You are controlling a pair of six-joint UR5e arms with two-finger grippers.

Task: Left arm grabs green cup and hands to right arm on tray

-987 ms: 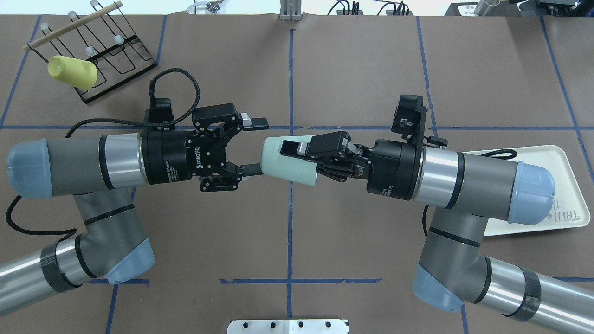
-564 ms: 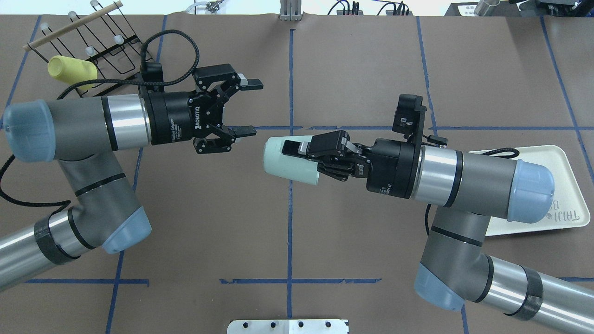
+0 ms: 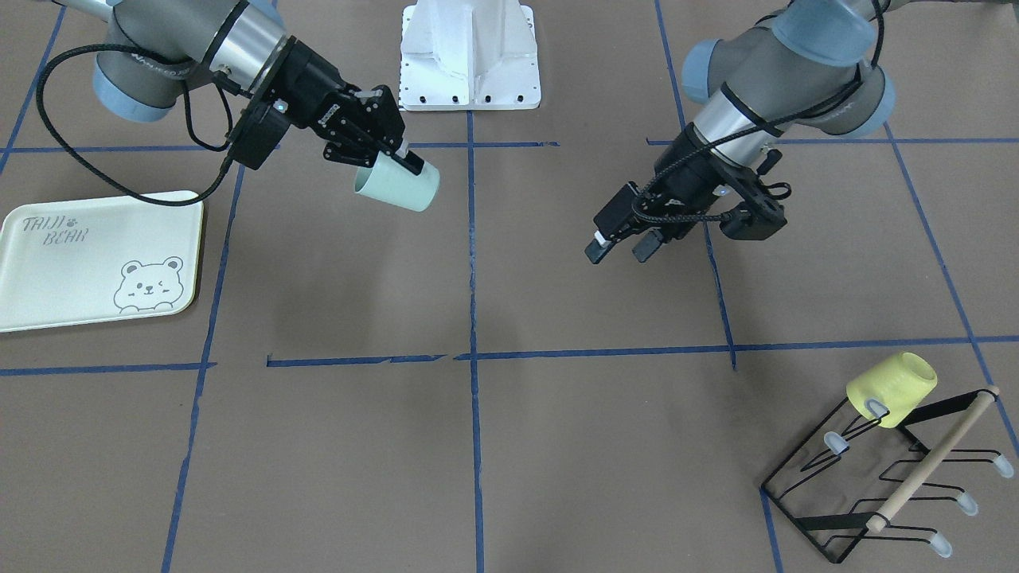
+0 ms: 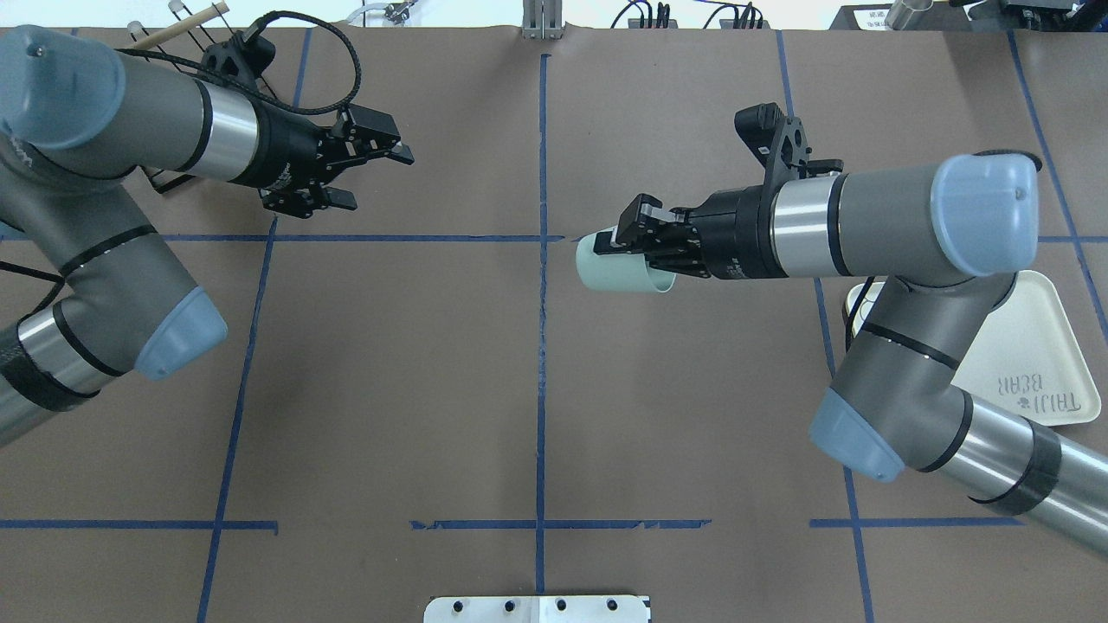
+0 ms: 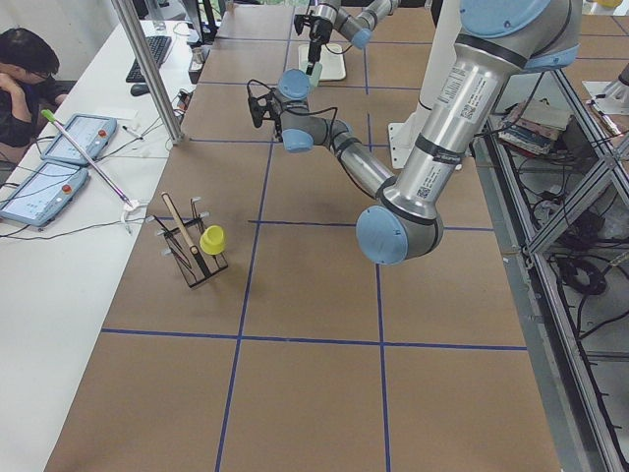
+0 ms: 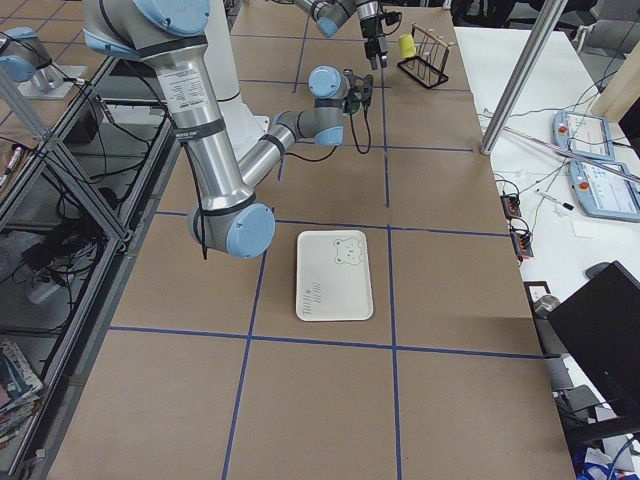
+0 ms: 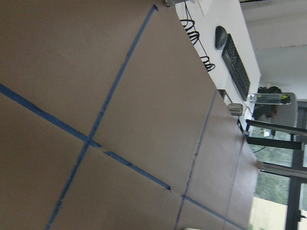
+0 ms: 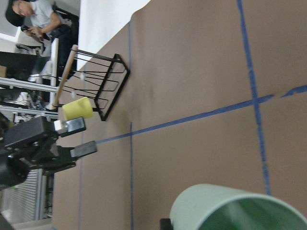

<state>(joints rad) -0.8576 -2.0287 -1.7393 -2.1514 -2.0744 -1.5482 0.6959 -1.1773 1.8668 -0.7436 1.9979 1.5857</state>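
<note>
Green cup in the right gripper, up off the table!
The pale mint green cup (image 4: 619, 270) hangs tipped on its side just right of centre in the overhead view, mouth toward the right gripper (image 4: 616, 247), which is clamped on its wall. The right arm (image 4: 892, 216) reaches in from the right edge. The left arm (image 4: 156, 130) sits upper left, left gripper (image 4: 376, 180) spread wide. The cream tray (image 4: 1039, 346) lies flat at far right, partly under that arm.

smooth plastic green cup (image 4: 611, 271), matt paper table (image 4: 389, 372)
</note>
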